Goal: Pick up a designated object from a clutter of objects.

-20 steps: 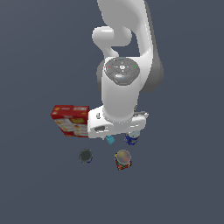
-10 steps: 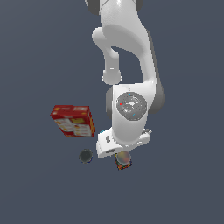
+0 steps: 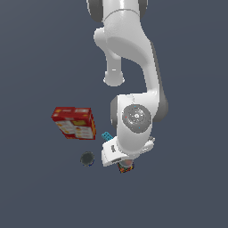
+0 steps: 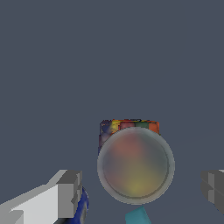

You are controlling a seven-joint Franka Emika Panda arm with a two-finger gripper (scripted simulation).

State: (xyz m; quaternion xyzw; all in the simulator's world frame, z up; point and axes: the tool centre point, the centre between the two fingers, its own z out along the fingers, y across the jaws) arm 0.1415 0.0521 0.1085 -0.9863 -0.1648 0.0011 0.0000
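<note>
The multicoloured can [image 4: 135, 164] stands upright on the dark floor, and in the wrist view its round pale top fills the space between the two grey fingers [image 4: 70, 192], with a strip of red, orange and dark label showing along one side of the rim. The gripper [image 4: 142, 192] is spread wide, one finger on each side of the can with a clear gap to it on both, so nothing is being held. In the exterior view only a small sliver of the can [image 3: 125, 166] shows beneath the white arm's wrist, and the fingers themselves are hidden by the arm there. Just beside the can in the wrist view, a tiny cyan block [image 4: 138, 216] is cut off by the frame edge, and a curved blue edge of the blue-white can [image 4: 82, 205] peeks out behind one finger; the rest of it is hidden. The exterior view shows the cyan block [image 3: 106, 135] partly tucked behind the arm, the dark grey can [image 3: 87, 158] standing apart toward the exterior view's left, and the big red box [image 3: 74, 123] further off on that same side. Neither the grey can nor the red box appears in the wrist view, and the blue-white can cannot be made out in the exterior view.
</note>
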